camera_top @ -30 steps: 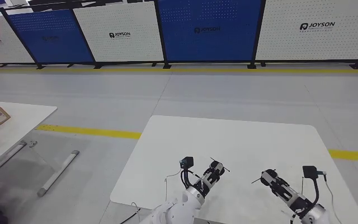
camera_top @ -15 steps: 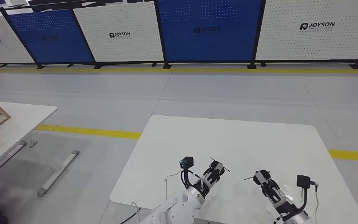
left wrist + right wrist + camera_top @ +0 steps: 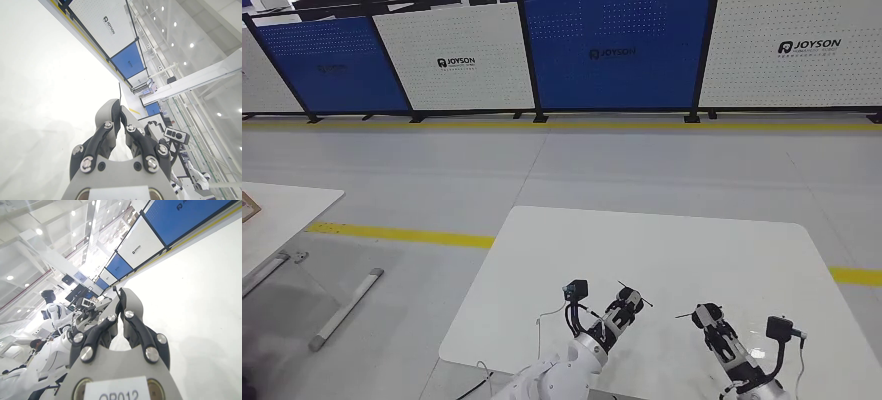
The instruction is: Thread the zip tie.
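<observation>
My left gripper [image 3: 632,296] hovers over the near part of the white table [image 3: 662,245], shut on a thin black zip tie [image 3: 640,298]. In the left wrist view the tie's tail [image 3: 119,91] sticks up past the pinched fingertips of that gripper [image 3: 120,107]. My right gripper [image 3: 700,313] is a short way to its right at about the same height, shut on a black zip tie end [image 3: 682,317] that points toward the left arm. The right wrist view shows that gripper [image 3: 121,294] pinching the strip, with a small blocky end [image 3: 114,288] protruding. The two black ends stay apart.
The table's near edge [image 3: 457,355] runs close under both arms, and bare tabletop stretches beyond the grippers. Another white table [image 3: 282,215] stands at the left across the floor. Blue and white partition panels [image 3: 617,55] line the back.
My right arm has shifted left toward the left gripper and slightly nearer, narrowing the gap between the two. The left arm has kept still.
</observation>
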